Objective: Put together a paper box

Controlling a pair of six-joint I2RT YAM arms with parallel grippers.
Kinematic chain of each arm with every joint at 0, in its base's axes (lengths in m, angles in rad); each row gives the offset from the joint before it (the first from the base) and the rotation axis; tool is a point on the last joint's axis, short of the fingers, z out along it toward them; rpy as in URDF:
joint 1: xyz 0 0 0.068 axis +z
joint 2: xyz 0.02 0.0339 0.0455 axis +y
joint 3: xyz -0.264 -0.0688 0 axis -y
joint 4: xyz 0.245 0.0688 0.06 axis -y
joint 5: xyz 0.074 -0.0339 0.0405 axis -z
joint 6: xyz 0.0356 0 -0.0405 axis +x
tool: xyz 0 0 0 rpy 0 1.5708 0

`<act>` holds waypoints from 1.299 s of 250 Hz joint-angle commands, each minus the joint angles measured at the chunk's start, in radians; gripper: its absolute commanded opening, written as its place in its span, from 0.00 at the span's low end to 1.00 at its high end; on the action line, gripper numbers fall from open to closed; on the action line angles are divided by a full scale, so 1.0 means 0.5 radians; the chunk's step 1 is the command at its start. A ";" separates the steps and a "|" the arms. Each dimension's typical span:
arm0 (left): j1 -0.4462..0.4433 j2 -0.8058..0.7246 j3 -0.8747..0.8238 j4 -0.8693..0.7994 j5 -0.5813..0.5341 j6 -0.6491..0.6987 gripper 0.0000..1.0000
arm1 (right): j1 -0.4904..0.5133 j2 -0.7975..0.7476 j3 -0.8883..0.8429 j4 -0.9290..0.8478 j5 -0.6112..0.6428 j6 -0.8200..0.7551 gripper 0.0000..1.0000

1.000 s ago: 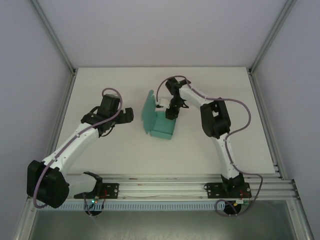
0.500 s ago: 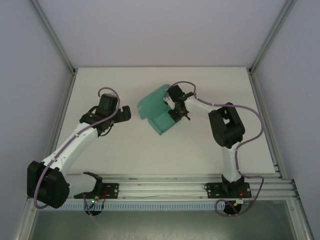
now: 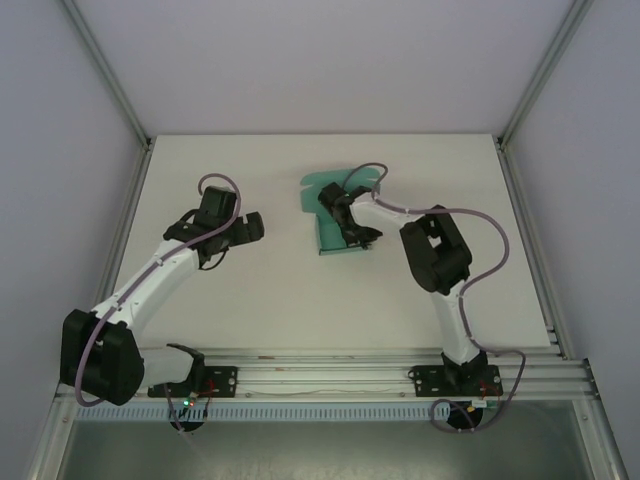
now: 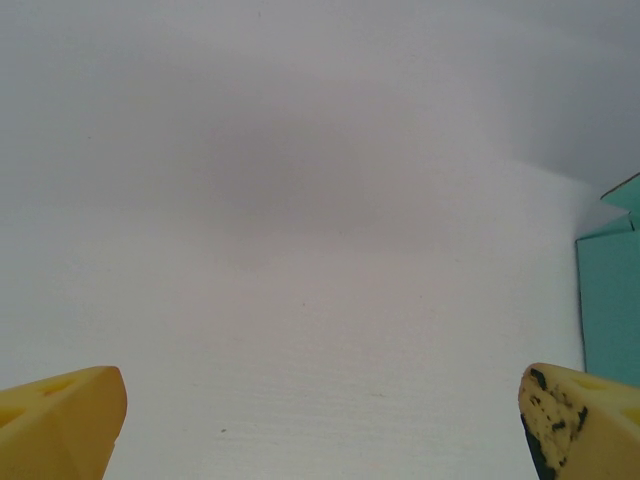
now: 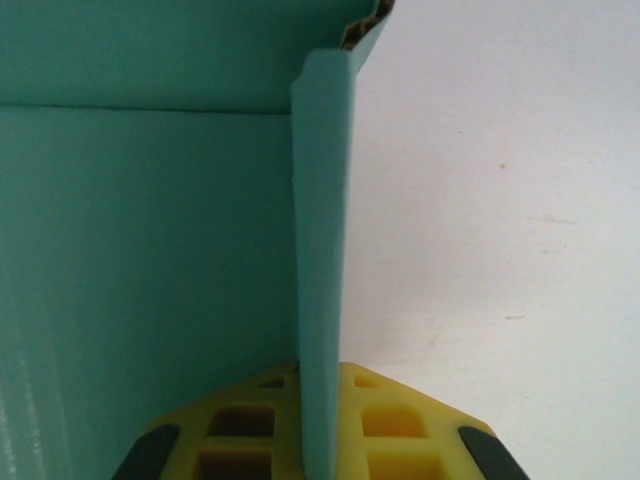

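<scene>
White desk (image 3: 300,300), pale walls (image 3: 300,60).
The paper box (image 3: 322,188), mid-desk, is partly hidden by the right end effector (image 3: 347,228) pinching its upright flap; the left end effector (image 3: 252,229) is held spread, left of it.

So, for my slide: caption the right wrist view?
Right gripper shut on an upright flap of the teal paper box.

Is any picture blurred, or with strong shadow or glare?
Top external view: even soft light, no glare, paper box sharp. Left wrist view: faint broad shadow on the table, left claw fingertips slightly soft. Right wrist view: flap edge sharp.
</scene>
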State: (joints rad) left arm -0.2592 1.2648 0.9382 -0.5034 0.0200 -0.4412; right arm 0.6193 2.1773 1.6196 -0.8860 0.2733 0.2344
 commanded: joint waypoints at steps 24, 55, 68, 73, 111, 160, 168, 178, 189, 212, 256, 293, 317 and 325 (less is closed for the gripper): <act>0.008 -0.009 -0.019 0.021 0.028 0.014 1.00 | -0.006 0.102 -0.091 -0.121 0.101 0.123 0.02; 0.007 -0.009 -0.020 0.016 0.029 0.022 1.00 | -0.008 0.000 -0.107 -0.050 0.158 0.126 0.08; 0.007 -0.013 -0.021 0.022 0.034 0.024 1.00 | -0.006 -0.041 -0.107 -0.031 0.170 0.091 0.13; 0.008 -0.015 -0.021 0.029 0.041 0.024 1.00 | -0.008 -0.060 -0.115 -0.015 0.170 0.082 0.18; 0.009 -0.032 -0.041 0.063 0.081 0.038 1.00 | -0.015 -0.228 -0.169 0.121 0.075 0.037 0.35; 0.009 -0.025 -0.054 0.101 0.144 0.069 1.00 | -0.017 -0.386 -0.256 0.303 -0.075 0.022 0.58; 0.007 -0.020 -0.051 0.105 0.145 0.072 1.00 | -0.019 -0.412 -0.273 0.331 -0.096 0.025 0.58; 0.007 -0.015 -0.050 0.102 0.149 0.074 1.00 | -0.025 -0.436 -0.283 0.358 -0.132 0.019 0.59; 0.008 -0.009 -0.048 0.109 0.153 0.081 1.00 | -0.033 -0.454 -0.282 0.367 -0.136 0.023 0.61; 0.009 0.014 -0.046 0.117 0.170 0.081 1.00 | -0.064 -0.473 -0.285 0.367 -0.148 0.012 0.63; 0.007 0.058 -0.049 0.178 0.254 0.098 1.00 | -0.174 -0.613 -0.399 0.474 -0.349 -0.096 0.63; 0.005 0.135 -0.049 0.233 0.353 0.117 1.00 | -0.341 -0.701 -0.550 0.617 -0.787 -0.157 0.61; 0.005 0.183 -0.032 0.246 0.365 0.122 1.00 | -0.385 -0.657 -0.581 0.658 -0.954 -0.205 0.60; 0.005 0.196 -0.027 0.246 0.363 0.122 1.00 | -0.390 -0.633 -0.576 0.666 -0.982 -0.206 0.59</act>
State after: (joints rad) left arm -0.2592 1.3403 0.9211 -0.4133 0.1772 -0.4015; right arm 0.4366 1.8503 1.3468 -0.6014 -0.0673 0.1722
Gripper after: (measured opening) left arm 0.998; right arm 0.604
